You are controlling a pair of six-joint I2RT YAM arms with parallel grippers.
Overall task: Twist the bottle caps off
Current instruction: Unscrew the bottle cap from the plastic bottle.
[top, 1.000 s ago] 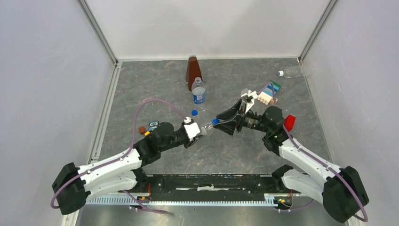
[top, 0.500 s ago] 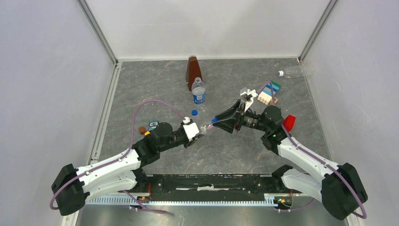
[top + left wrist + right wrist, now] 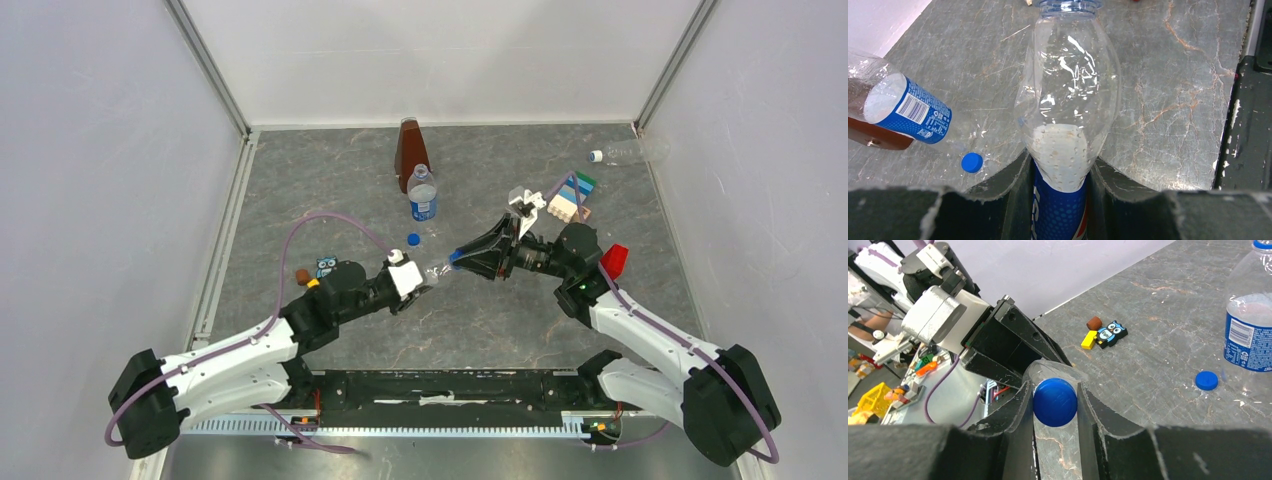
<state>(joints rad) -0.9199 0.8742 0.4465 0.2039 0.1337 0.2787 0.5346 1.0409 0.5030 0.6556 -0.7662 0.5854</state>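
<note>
My left gripper (image 3: 415,277) is shut on a clear bottle (image 3: 1068,100) at its blue label (image 3: 1062,202); the bottle's neck points toward the right arm. In the right wrist view its blue cap (image 3: 1055,402) sits between the fingers of my right gripper (image 3: 1055,403), and both fingers touch it. From above, that cap (image 3: 455,256) shows at the tip of the right gripper (image 3: 463,256). A loose blue cap (image 3: 413,239) lies on the table beside a standing labelled bottle (image 3: 423,195). A third, unlabelled bottle (image 3: 630,152) with a white cap (image 3: 596,156) lies in the far right corner.
A brown pyramid-shaped object (image 3: 410,145) stands behind the upright bottle. An owl figure and small orange and brown blocks (image 3: 315,272) lie left of the left gripper. A stack of coloured blocks (image 3: 570,200) sits behind the right gripper. Walls close in the table on three sides.
The right gripper's fingers have closed from wide apart onto the blue cap of the held bottle. The left gripper and its bottle have barely moved.
</note>
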